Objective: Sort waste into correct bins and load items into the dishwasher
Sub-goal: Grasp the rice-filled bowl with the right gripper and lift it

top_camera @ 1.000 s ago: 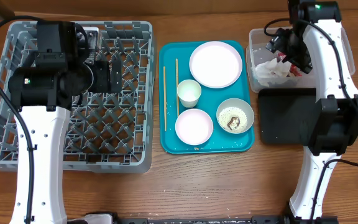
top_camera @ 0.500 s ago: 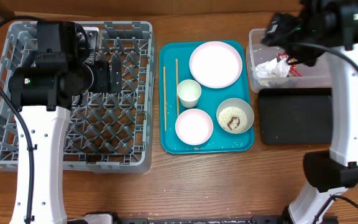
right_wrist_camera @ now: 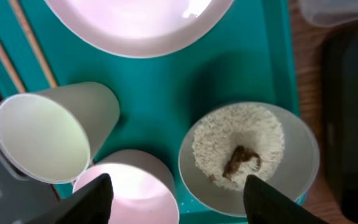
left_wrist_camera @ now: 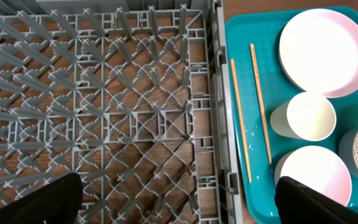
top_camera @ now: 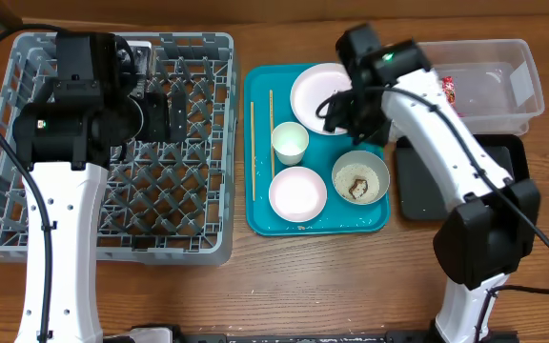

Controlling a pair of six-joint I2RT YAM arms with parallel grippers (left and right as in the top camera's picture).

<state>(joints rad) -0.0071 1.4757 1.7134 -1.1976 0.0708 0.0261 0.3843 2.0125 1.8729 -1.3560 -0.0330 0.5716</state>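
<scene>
Teal tray held one plate, one cup, two bowls, two chopsticks; left gripper and right gripper gaped empty, the right seemingly narrower.

The whole tabletop is seen straight down from high above. From the left wrist, the grey crate and the left part of the teal tray are looked down on from fairly near. From the right wrist, the tray is seen from very close. The cup and the rice bowl are shared by all three views.
</scene>
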